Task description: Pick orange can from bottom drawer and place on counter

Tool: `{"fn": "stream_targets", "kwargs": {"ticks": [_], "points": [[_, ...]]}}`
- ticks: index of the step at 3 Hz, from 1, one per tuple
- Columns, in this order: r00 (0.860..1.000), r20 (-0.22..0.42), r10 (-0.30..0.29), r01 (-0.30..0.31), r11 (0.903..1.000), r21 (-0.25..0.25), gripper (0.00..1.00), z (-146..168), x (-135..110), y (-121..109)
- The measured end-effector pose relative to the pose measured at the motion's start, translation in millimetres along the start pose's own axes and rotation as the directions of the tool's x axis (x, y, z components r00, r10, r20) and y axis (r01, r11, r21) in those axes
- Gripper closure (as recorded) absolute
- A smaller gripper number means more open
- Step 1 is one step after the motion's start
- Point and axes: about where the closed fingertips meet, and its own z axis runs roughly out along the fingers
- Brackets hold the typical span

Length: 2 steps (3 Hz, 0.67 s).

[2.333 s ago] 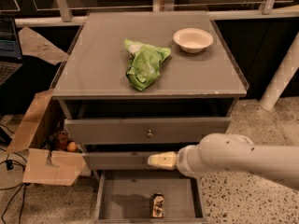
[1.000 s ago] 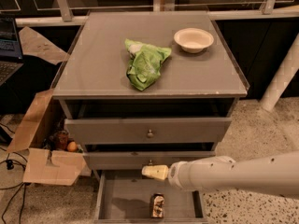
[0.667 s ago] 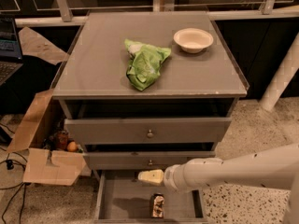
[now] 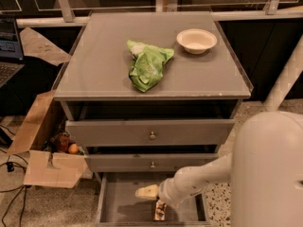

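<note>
The orange can lies on its side on the floor of the open bottom drawer, near its front edge. My gripper reaches in from the right on a white arm and hovers inside the drawer, just above and left of the can. The counter is the flat grey top of the cabinet, above the two upper drawers.
A green bag and a white bowl sit on the counter. The two upper drawers stick out slightly. An open cardboard box stands on the floor at the left. A white post stands at the right.
My arm has swung lower and further left, bringing the gripper down from the middle drawer's front into the bottom drawer above the can. The can has not moved.
</note>
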Motion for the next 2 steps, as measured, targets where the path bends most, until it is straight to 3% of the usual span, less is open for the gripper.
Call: {"fn": "stream_targets", "kwargs": {"ticks": [1, 2], "points": [[1.000, -0.019, 0.000, 0.000, 1.0000, 0.009, 0.00, 9.1, 5.1, -3.2], [0.999, 0.003, -0.036, 0.036, 0.9993, -0.009, 0.00, 8.5, 10.4, 3.4]]}}
